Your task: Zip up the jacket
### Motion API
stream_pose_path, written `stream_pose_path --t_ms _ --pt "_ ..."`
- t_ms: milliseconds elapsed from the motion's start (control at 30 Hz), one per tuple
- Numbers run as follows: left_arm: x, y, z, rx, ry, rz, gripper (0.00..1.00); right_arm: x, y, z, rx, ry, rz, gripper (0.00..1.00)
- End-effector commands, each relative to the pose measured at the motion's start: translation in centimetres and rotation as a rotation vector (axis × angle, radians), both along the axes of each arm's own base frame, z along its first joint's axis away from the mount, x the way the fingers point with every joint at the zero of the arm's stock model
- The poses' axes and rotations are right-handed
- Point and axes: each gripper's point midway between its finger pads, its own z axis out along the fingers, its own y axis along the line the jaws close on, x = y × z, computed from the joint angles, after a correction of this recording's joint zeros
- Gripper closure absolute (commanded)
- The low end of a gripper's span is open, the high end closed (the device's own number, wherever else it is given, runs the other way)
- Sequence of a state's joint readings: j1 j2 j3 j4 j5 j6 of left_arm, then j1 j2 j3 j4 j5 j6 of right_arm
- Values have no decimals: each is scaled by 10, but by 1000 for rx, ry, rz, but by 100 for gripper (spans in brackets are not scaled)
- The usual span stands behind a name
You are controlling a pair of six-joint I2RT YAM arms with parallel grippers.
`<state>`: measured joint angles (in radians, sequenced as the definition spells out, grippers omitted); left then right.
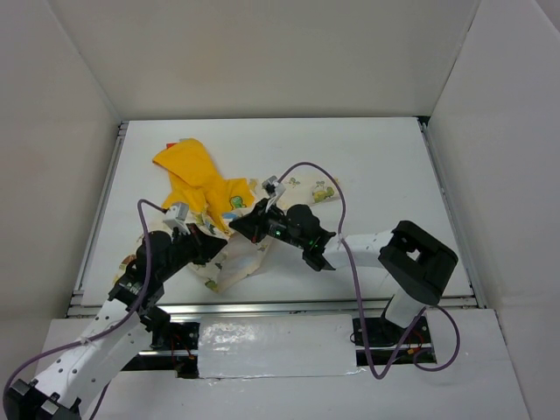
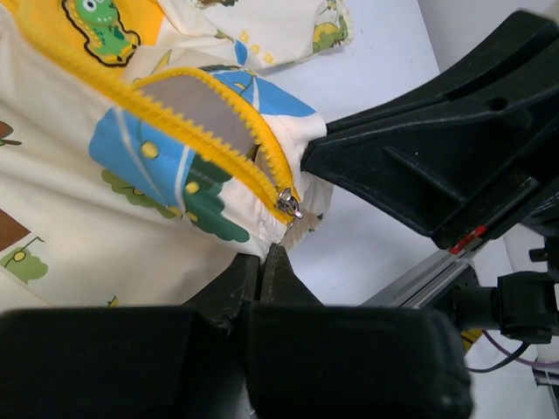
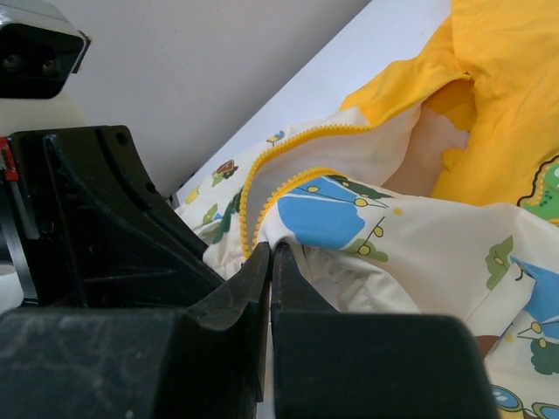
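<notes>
The jacket [image 1: 197, 179] lies crumpled left of the table's middle, yellow hood at the back and cream dinosaur-print body toward me. My left gripper [image 1: 213, 248] is shut on the jacket's bottom hem [image 2: 70, 218], its tips [image 2: 263, 253] just below the silver zipper slider [image 2: 287, 204], which sits at the low end of the yellow zipper. Above the slider the yellow teeth stand apart. My right gripper [image 1: 250, 226] is shut on the jacket's front edge [image 3: 419, 236], its tips [image 3: 272, 250] beside the yellow zipper tape [image 3: 253, 188]. The two grippers are close together.
White walls enclose the white table [image 1: 376, 166] on three sides. An aluminium rail [image 2: 419, 279] runs along the near edge. The right arm's black body [image 2: 437, 157] fills the right of the left wrist view, and the left arm's [image 3: 96, 218] fills the left of the right wrist view.
</notes>
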<state>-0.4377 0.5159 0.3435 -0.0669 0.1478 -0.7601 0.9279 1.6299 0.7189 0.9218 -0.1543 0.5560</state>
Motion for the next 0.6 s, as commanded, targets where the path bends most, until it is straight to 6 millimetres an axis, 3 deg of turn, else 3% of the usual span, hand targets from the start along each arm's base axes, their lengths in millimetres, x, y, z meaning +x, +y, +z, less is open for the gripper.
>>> stream_pose_path --t_ms 0,200,367,567 --pt "-10 -22 12 -39 -66 -159 100 -3 18 33 61 -59 74 100" --pt "-13 -34 8 -38 -63 -245 100 2 19 32 32 -53 63 100" --pt "-9 -25 8 -28 -61 -179 100 9 19 19 -32 -26 34 100" --pt "-8 -21 3 -20 -45 -149 100 0 10 -1 -49 44 27 89"
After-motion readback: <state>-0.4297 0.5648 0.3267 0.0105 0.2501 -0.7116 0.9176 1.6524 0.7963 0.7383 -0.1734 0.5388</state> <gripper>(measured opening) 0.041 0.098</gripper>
